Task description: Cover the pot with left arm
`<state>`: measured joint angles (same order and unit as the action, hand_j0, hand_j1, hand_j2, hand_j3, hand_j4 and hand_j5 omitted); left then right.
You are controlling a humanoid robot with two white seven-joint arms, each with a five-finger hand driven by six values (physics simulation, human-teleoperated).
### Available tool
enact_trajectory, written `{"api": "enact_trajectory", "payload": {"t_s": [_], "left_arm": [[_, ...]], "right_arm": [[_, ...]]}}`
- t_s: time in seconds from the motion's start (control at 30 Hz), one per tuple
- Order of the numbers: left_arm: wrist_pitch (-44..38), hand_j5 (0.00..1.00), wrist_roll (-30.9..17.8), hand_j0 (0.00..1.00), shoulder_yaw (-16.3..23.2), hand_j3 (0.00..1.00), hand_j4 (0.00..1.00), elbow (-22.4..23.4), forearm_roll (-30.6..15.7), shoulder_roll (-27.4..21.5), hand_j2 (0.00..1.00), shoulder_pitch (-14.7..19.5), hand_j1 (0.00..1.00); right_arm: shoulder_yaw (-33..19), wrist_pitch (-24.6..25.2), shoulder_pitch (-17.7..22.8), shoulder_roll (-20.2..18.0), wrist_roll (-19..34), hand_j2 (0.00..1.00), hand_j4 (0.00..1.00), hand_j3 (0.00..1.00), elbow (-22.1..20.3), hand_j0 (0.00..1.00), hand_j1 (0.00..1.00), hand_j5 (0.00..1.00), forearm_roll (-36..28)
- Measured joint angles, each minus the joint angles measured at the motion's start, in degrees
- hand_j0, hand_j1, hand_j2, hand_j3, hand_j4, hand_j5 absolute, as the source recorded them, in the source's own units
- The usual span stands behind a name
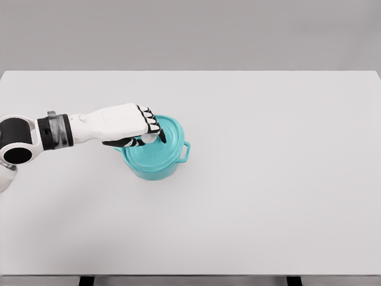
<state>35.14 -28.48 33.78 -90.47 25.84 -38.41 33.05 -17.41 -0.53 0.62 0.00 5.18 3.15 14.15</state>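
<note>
1. The left arm (53, 131) has a glossy white shell with rounded segments.
2. A black band and a grey ribbed ring circle the wrist.
3. A black round joint cap sits at the elbow.
4. The left hand (128, 125) is white-backed, with black finger joints and white segments.

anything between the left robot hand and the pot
Only the teal lid. In the head view the left robot hand grips it by the knob, and it sits over the pot; whether it is fully seated is unclear.
</note>
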Motion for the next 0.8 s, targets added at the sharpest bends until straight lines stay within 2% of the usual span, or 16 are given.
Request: {"api": "enact_trajectory", "payload": {"t_s": [0.4,0.57,0.8], "left_arm": [[0.0,0.70,0.1,0.70,0.0,0.70,0.70,0.6,0.5,0.1,0.70,0.0,0.70],[0.0,0.75,0.1,0.75,0.0,0.75,0.75,0.8,0.6,0.1,0.75,0.0,0.75],[0.0,0.79,0.1,0.79,-0.1,0.79,0.79,0.8,1.0,0.1,0.79,0.0,0.79]], "right_arm": [[0.0,0.0,0.0,0.0,0.0,1.00,1.00,1.00,0.0,1.00,1.00,1.00,0.0],[0.0,0.0,0.1,0.0,0.0,1.00,1.00,1.00,0.0,1.00,1.00,1.00,0.0],[0.0,0.0,0.0,0.0,0.0,1.00,1.00,1.00,0.0,1.00,1.00,1.00,0.0]]}}
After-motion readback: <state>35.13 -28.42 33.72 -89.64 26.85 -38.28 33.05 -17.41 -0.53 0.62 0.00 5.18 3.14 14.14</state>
